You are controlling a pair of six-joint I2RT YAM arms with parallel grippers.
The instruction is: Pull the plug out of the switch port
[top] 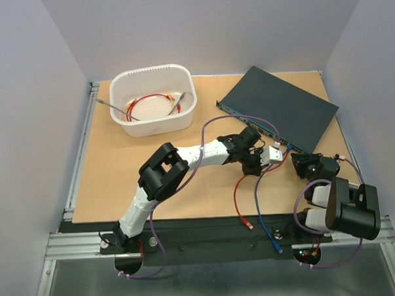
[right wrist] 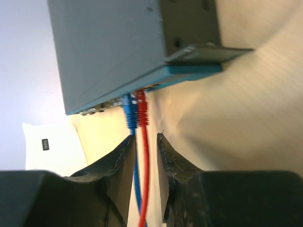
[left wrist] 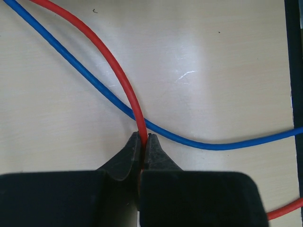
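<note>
The dark blue-grey switch (top: 278, 108) (right wrist: 113, 47) lies at the back right of the table, its port row facing the arms. A red plug (right wrist: 141, 111) and a blue plug (right wrist: 129, 111) sit side by side in its ports. My left gripper (top: 256, 164) (left wrist: 143, 141) is shut on the red cable (left wrist: 118, 71) a little way in front of the switch, and the blue cable (left wrist: 213, 143) crosses just beyond its tips. My right gripper (top: 303, 160) (right wrist: 145, 138) stands open just below the plugs. Both cables run beyond its fingertips.
A white tub (top: 153, 101) holding red cable and metal tools stands at the back left. The loose ends of the red cable (top: 237, 195) and blue cable (top: 260, 211) trail to the near table edge between the arm bases. The left arm's purple lead (top: 210, 128) loops above the table.
</note>
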